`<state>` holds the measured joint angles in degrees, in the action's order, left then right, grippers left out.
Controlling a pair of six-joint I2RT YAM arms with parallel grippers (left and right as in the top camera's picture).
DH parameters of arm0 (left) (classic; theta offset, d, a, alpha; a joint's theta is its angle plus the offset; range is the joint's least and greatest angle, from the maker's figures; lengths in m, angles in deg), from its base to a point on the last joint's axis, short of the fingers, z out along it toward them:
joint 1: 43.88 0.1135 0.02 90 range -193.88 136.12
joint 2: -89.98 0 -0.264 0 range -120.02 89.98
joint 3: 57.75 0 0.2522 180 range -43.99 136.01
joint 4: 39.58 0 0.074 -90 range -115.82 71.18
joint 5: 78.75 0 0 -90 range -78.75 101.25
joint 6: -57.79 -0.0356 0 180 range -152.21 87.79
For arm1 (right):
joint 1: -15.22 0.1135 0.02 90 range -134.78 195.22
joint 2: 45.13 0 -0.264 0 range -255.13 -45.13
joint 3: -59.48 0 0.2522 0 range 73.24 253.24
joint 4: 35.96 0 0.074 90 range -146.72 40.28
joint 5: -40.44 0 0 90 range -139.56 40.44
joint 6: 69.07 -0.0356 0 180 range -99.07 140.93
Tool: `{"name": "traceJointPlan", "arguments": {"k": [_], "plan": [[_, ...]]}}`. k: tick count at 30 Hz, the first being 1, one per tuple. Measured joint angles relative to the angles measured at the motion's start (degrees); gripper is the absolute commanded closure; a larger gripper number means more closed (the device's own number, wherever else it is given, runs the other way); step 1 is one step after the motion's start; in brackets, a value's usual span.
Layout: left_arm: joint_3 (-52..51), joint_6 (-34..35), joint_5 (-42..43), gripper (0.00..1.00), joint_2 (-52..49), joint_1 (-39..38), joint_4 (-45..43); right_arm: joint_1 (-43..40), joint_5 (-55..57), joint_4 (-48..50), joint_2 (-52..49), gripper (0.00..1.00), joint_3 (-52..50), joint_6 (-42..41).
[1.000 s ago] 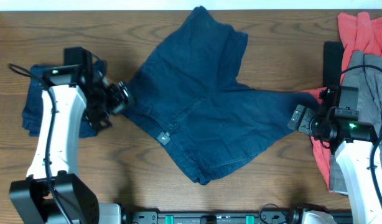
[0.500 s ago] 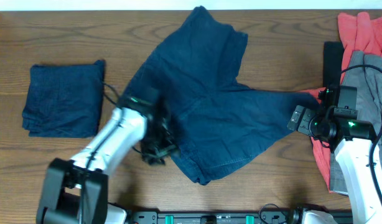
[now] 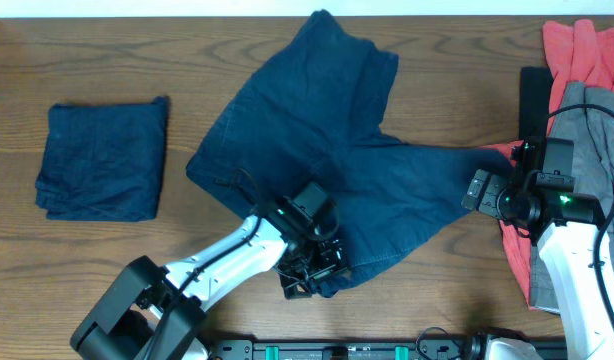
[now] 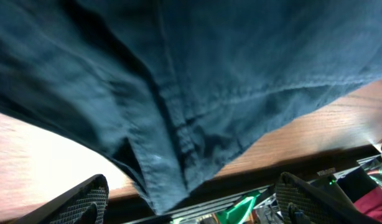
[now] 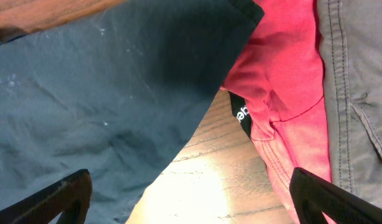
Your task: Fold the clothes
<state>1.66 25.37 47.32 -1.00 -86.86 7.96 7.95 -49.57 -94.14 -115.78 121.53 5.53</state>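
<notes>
The tabletop [image 3: 87,270] carries a pair of navy shorts [image 3: 327,160] spread flat across its middle. One leg reaches toward the far edge and the other runs out to the right, so the cloth makes a wide V. The waistband forms the slanted near-left edge. A folded navy piece [image 3: 102,160] lies well apart at the left. At the right edge a red garment [image 3: 577,50] and a grey garment [image 3: 602,130] sit heaped together, unfolded.

The left fingers [image 3: 312,278] are over the near corner of the shorts, where the waistband edge meets the near hem. In the left wrist view they stand wide apart with that seamed corner lying between them. The close, blurred view does not show whether the cloth touches either pad, but nothing is pinched.

The right fingers [image 3: 477,190] are also spread and hold nothing. They hover just beside the end of the right-hand leg, where its dark hem overlaps the red garment.

The fold probably turns on these two ends. The near corner lies straight under the left fingers, so the left arm is nearer to it. The right leg's tip lies just inward of the right fingers. Each arm seems placed to close on its own end and carry it across the shorts.
</notes>
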Motion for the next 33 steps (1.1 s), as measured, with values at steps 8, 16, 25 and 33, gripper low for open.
{"name": "traceJointPlan", "arguments": {"k": [8, 16, 25, 33], "plan": [[-0.04, 7.56, -0.24, 0.47, -0.81, -1.73, -0.61, 0.00, 0.00, -0.55, 0.00, 0.01, 0.00, 0.00], [-0.33, 9.77, -0.72, 0.94, -0.90, -1.73, -1.11, 0.00, 0.00, -0.66, 0.00, 0.01, 0.00, 0.00], [-1.29, 2.86, -4.55, 0.94, -0.90, 7.23, 8.55, 0.00, 0.00, -0.79, 0.00, 0.01, 0.00, 0.02], [0.90, -15.19, -8.13, 0.94, -0.90, 37.38, 9.64, 0.00, -0.55, -2.10, -0.02, 0.01, 0.00, 0.15]]}}
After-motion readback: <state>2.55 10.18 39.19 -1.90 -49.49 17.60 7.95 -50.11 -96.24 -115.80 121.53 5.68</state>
